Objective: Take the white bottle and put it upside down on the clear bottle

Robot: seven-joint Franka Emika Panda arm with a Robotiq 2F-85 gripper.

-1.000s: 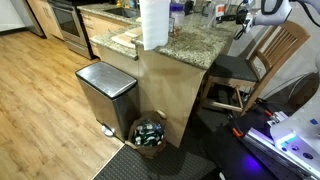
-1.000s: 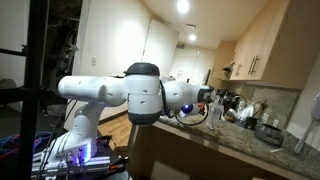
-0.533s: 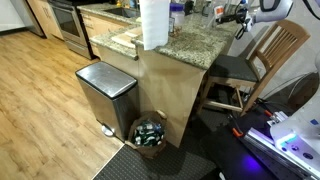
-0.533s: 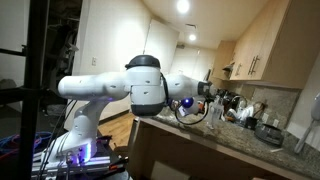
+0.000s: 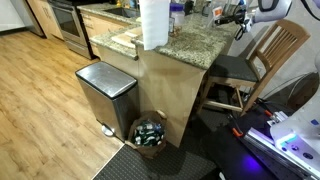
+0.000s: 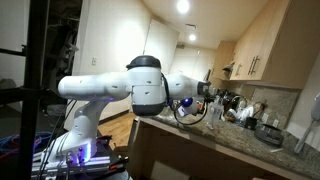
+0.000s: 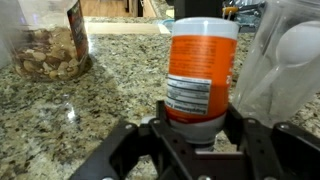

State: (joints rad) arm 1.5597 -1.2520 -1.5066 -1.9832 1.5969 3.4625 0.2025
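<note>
Granite worktop (image 7: 60,110) fills the wrist view. At its centre stands the white bottle (image 7: 200,70), wrapped in an orange label, with a pale top at the picture's upper edge. The black fingers (image 7: 140,140) of the end effector (image 7: 197,120) flank the bottle's base, one close on each side. They press on it. Just beside it, toward the right edge of that view, is the clear bottle (image 7: 285,55), with pale rounded shapes showing through its wall. At the far left stands a jar of nuts (image 7: 45,45). In an exterior view, the white arm (image 6: 100,88) reaches over the worktop. In an exterior view, a paper towel roll (image 5: 153,22) stands on the worktop above a steel bin (image 5: 105,92), with a wooden chair (image 5: 275,50) nearby.
</note>
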